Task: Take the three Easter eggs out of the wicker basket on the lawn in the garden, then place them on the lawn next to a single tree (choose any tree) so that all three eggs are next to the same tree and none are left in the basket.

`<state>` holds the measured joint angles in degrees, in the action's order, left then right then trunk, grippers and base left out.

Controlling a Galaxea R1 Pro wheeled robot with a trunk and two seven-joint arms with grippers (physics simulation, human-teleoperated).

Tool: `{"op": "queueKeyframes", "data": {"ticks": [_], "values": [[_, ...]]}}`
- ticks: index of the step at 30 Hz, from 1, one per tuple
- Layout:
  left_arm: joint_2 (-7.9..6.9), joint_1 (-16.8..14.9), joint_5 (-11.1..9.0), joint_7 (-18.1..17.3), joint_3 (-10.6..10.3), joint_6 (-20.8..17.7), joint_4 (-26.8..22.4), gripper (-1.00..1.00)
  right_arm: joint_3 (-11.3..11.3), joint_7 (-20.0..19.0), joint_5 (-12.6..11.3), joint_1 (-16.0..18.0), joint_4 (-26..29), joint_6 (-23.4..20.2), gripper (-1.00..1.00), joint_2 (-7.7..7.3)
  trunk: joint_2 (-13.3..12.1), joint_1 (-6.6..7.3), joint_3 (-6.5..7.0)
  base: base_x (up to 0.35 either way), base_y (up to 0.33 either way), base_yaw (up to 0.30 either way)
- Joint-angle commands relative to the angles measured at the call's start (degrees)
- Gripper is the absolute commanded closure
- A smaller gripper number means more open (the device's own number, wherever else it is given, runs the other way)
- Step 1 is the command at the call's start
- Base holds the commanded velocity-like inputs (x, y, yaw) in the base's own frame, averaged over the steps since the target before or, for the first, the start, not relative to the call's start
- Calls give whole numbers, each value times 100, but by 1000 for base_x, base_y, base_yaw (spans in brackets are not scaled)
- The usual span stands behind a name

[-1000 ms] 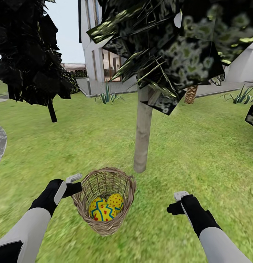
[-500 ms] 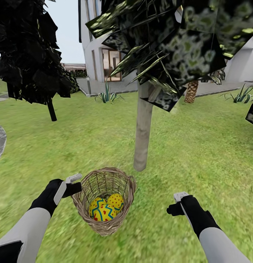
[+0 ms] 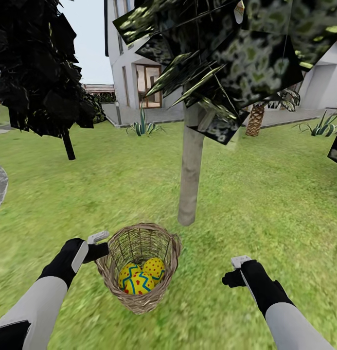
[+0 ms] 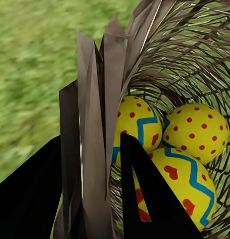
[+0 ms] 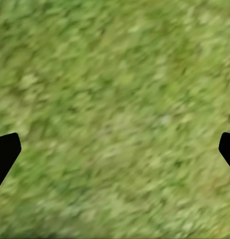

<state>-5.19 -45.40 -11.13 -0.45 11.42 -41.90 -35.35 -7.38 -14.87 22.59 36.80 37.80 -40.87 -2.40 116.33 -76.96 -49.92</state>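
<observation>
Your left claw [image 3: 101, 245] is clamped on the near-left rim of the small tan woven wicker basket [image 3: 161, 291]; the left wrist view shows one black finger [image 4: 150, 199] inside the weave and the other outside it, the wall pinched between them; the basket hangs tilted from that grip just above the mottled green lawn [image 3: 265, 194], though whether its base touches the grass I cannot tell

All three bright yellow Easter eggs with blue zigzags and red dots [image 3: 139, 279] lie inside, heaped against one another at the bottom; none is out yet

Your right claw [image 3: 236, 270] is spread wide and holds nothing; its wrist view shows grass between the two finger tips

The tree with the straight pale grey-beige trunk [image 3: 190, 184] stands just beyond the basket, slightly to the right; I judge you are at the carrying step's end, the basket brought beside the chosen tree

Next, set the basket firm or hold it steady with the left; bring the right claw across over the mouth, reach down for the uppermost egg, lift it clear of the rim, and lay it on the grass near the trunk's foot; the eggs are round and may roll, so release them low
</observation>
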Motion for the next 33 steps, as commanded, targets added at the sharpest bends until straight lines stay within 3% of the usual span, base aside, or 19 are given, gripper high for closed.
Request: {"op": "queueKeyframes", "data": {"ticks": [1,7,33], "values": [[1,-3,-74,3,17,-29,-7,100,-18,-51,61,2,8,-17,-100,3,3,1,-5,0,0,0],[0,-3,-74,1,18,-29,-7,100,-18,-51,61,2,8,-17,-100,3,3,1,-5,79,0,0],[0,-3,-74,2,18,-29,-7,100,-18,-51,61,2,8,-17,-100,1,3,1,-5,324,0,0]]}}
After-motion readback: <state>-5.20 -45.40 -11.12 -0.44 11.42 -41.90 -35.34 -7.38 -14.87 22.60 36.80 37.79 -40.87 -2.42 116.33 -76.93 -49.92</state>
